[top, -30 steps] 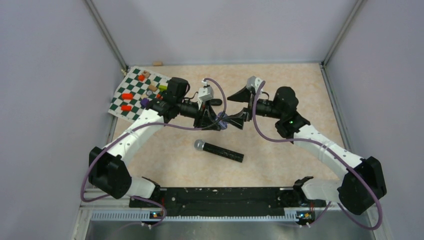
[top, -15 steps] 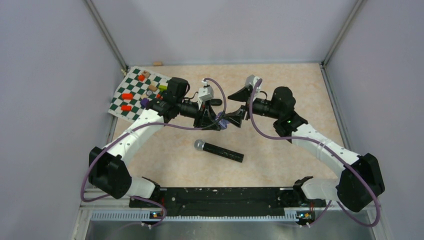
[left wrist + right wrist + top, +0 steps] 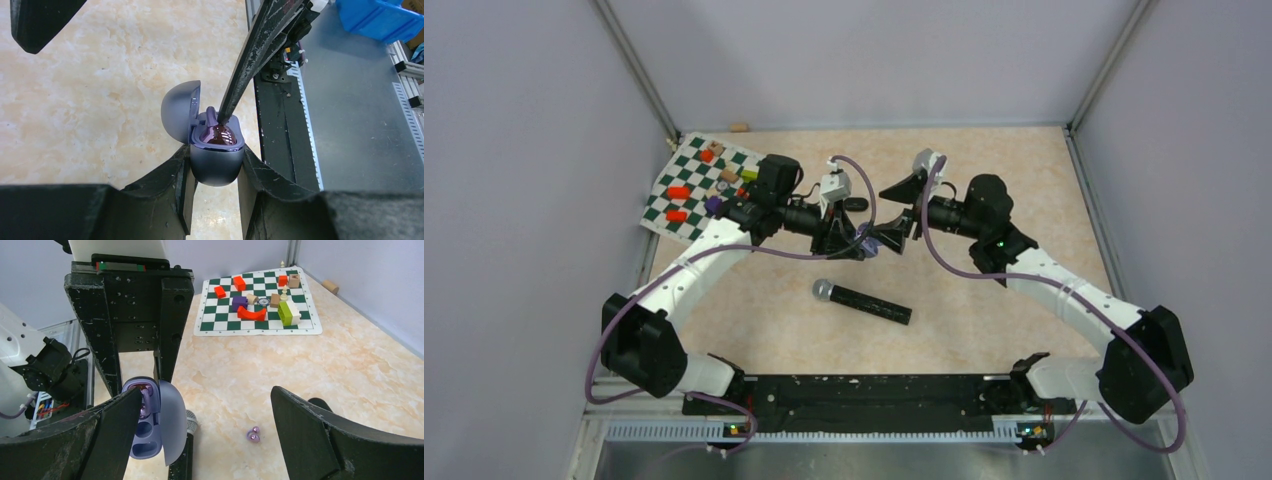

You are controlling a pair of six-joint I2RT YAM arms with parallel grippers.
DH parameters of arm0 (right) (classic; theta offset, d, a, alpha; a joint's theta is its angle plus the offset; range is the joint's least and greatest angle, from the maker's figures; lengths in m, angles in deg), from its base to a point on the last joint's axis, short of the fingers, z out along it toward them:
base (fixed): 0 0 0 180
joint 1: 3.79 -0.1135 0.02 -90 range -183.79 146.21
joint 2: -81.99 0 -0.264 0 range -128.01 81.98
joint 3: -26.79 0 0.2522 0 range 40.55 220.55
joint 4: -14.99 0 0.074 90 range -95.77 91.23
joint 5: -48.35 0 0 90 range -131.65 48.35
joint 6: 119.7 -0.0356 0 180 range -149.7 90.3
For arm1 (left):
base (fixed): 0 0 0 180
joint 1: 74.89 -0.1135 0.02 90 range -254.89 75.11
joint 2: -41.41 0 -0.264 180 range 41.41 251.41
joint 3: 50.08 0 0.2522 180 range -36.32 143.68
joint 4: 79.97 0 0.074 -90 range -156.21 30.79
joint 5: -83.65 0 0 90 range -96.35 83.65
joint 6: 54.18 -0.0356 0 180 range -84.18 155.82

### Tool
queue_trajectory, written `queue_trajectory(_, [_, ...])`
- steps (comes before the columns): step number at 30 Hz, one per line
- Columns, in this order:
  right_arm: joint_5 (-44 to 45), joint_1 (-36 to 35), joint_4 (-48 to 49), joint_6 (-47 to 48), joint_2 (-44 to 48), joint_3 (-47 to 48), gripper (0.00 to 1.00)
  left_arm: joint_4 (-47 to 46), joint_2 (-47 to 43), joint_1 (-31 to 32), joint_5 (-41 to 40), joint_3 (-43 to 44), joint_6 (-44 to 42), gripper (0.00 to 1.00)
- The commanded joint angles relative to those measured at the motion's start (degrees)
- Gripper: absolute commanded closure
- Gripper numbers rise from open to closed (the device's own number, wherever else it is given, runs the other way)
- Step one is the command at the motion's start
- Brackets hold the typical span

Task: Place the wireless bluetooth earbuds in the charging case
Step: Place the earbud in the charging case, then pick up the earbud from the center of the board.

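Observation:
The purple charging case [image 3: 217, 167] hangs above the table with its lid swung open, and my left gripper [image 3: 216, 156] is shut on its body. A glossy purple earbud [image 3: 218, 135] sits in the case's mouth. My right gripper [image 3: 206, 394] is open wide. One of its fingers [image 3: 250, 55] rests its tip on that earbud. The right wrist view shows the case [image 3: 142, 437] beside that finger, with an empty slot below. A second purple earbud [image 3: 254, 434] lies loose on the table. From above, the two grippers [image 3: 864, 245] [image 3: 896, 212] meet mid-table.
A black microphone [image 3: 862, 302] with a silver head lies on the table just below the held case. A green-and-white chessboard mat [image 3: 694, 185] with coloured blocks on it lies at the far left. Grey walls enclose the table.
My right gripper has moved a little to the left, bringing its lower finger onto the case. The left arm and the case have stayed put.

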Motion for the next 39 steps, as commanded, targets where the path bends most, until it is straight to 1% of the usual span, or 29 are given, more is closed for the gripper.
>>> queue_trajectory(1, [2.49,-2.10,2.37,-0.20,-1.45,0.76,0.01,-1.69,-1.45,0.57,2.12,0.39,0.07,1.00])
queue_trajectory(11, [-0.90,-1.07,0.60,0.49,3.01,1.99,0.01,-1.70,-1.79,0.58,1.73,0.10,-0.29,1.00])
queue_trajectory(16, [-2.42,2.21,2.59,-2.34,4.23,1.30,0.01,-1.70,-1.89,0.58,1.44,0.19,-0.33,1.00])
queue_trajectory(20, [-3.83,5.18,5.94,-6.47,4.51,-0.16,0.01,-1.70,-1.97,0.57,1.19,0.29,-0.37,1.00])
queue_trajectory(23, [-2.33,6.91,7.10,-6.77,4.60,-1.25,0.01,-1.33,-2.16,0.52,0.43,1.00,-0.37,1.00])
queue_trajectory(29, [0.27,10.21,6.60,-7.24,2.38,-1.61,0.01,1.38,-4.45,-1.60,-2.20,2.08,-2.59,1.00])
queue_trajectory(34, [2.16,10.46,4.57,-5.73,-1.56,-0.89,0.02,3.84,-7.21,-4.46,-5.44,2.36,-5.40,1.00])
queue_trajectory(37, [2.47,10.40,2.67,-4.90,-5.36,0.19,0.03,5.91,-9.39,-6.51,-8.59,2.53,-8.12,1.00])
queue_trajectory(39, [2.47,10.45,1.12,-4.57,-8.75,1.28,0.05,6.33,-10.97,-8.12,-12.24,1.81,-8.46,1.00])
